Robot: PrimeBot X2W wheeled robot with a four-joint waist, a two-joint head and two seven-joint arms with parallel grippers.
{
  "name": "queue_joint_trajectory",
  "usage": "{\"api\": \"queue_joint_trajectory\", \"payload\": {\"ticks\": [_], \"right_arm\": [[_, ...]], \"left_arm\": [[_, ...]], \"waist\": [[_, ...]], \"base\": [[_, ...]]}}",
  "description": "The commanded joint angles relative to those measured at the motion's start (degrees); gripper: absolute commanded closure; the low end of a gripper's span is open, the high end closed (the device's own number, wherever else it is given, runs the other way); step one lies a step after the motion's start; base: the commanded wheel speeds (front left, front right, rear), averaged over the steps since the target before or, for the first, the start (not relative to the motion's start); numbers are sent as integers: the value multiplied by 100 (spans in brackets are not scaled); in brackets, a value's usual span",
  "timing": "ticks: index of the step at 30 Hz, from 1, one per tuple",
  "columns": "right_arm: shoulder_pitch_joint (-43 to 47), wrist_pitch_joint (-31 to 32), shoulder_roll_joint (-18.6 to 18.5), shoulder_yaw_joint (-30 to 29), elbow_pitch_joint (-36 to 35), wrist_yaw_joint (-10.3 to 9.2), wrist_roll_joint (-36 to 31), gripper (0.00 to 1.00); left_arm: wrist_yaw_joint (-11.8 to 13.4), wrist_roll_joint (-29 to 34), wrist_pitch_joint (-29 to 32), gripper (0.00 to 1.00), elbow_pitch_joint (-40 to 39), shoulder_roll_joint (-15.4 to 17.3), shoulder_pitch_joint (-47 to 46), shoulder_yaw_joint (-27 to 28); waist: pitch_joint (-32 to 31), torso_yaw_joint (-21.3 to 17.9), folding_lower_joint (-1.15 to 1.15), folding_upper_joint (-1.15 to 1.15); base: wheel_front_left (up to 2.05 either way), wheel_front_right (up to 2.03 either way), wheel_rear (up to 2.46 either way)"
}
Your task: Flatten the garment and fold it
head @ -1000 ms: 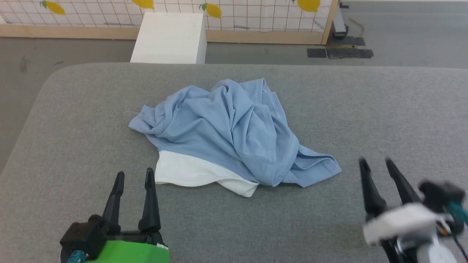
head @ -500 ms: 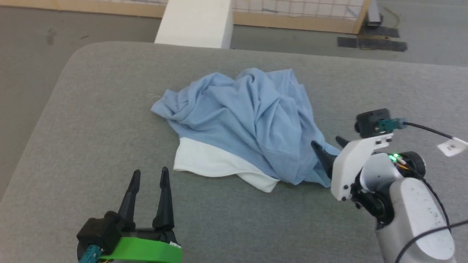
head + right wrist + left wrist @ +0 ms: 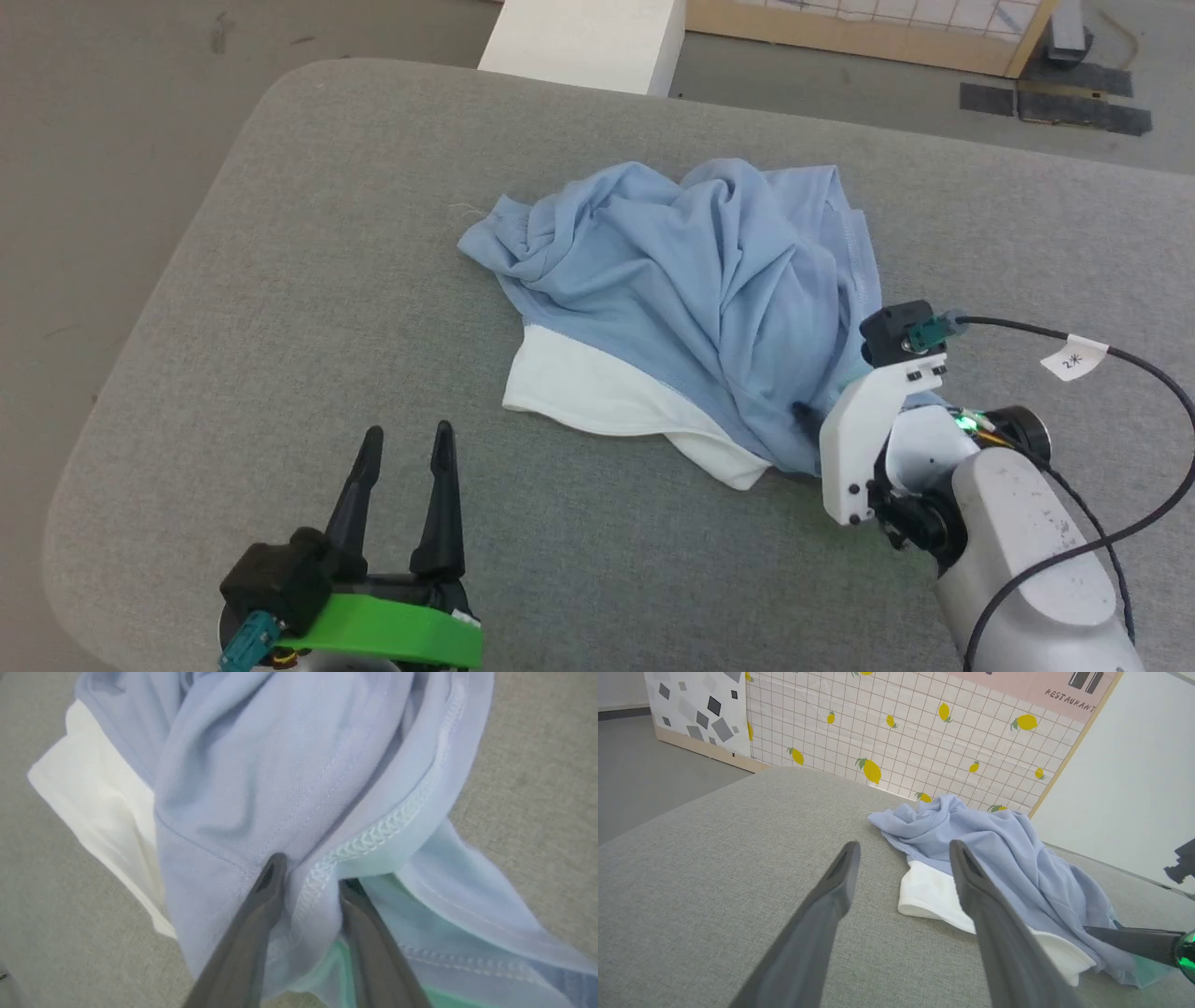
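polo shirt lies crumpled, nothing flattened or folded yet. left gripper jaws spread, empty; right gripper jaws straddle its hem, grip unclear.

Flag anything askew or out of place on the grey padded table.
The light blue knit shirt lies crumpled in a heap on the grey padded table, a white part poking out underneath. The right gripper straddles a stitched hem fold.

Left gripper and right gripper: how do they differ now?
The left gripper is open over the bare grey surface, apart from the polo shirt; the right gripper has a hemmed shirt fold between its fingers, grip unclear. The left gripper's mount is green, the right gripper's white. Both have two dark fingers.
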Motion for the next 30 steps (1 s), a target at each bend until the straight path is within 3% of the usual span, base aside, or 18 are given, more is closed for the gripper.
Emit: {"api": "queue_joint_trajectory", "payload": {"ticks": [1,10,15,20,24,25,26,30], "right_arm": [[-153,-124,-17,13,51,-8,-47,100],[-658,-197,-312,-326,-376,-8,447,100],[-953,207,-886,-1164,-760,-8,405,100],[-824,911,-1167,-2242,-677,-8,127,100],[-521,696,-1395,-2803,-589,-8,-572,100],[-426,583,-1406,-2948,-509,-8,-752,70],[-370,499,-1378,-3069,-433,-8,-864,0],[-268,295,-1135,-3292,-153,-8,-1144,0]], "left_arm": [[39,-52,-21,0,23,-28,-115,-18],[113,-67,-21,0,53,-28,-10,42],[94,-82,-21,0,61,-29,17,-16],[77,-120,-22,0,92,-29,22,-76],[42,-114,-22,0,153,-29,-10,-129],[29,-117,-22,0,169,-29,-30,-140],[23,-118,-22,0,183,-29,-46,-145],[21,-117,-22,0,244,-29,-59,-130]], "waist": [[11,20,0,0],[-205,-212,0,0],[-236,-237,0,0],[-166,-126,0,0],[-80,4,0,0],[-62,39,0,0],[-57,58,0,0],[-117,65,0,0]], "base": [[0,0,0],[0,0,0],[0,0,0],[0,0,0],[0,0,0],[0,0,0],[0,0,0],[0,0,0]]}}
